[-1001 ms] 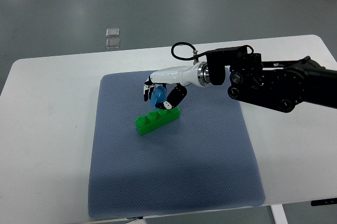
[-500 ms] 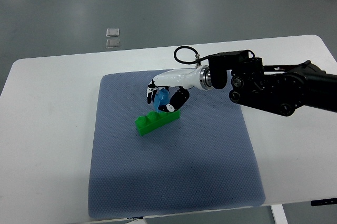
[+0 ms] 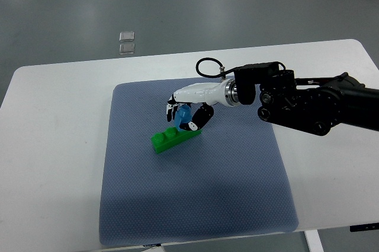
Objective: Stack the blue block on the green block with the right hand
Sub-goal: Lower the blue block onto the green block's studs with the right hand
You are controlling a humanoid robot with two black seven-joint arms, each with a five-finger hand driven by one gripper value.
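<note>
A long green block with studs lies tilted on the blue-grey mat, left of the mat's middle. My right hand, white with black fingertips, reaches in from the right and hovers right above the green block's right end. Its fingers are curled around a small blue block, which sits just over the green block's studs, close to touching. Whether the two blocks touch is hidden by the fingers. The left arm does not show.
The mat lies on a white table. My black right forearm spans the mat's upper right. Two small clear squares lie on the grey floor beyond the table's far edge.
My right hand has shifted slightly right and down with the blue block, bringing it lower over the green block's right end. The green block has stayed in place.
</note>
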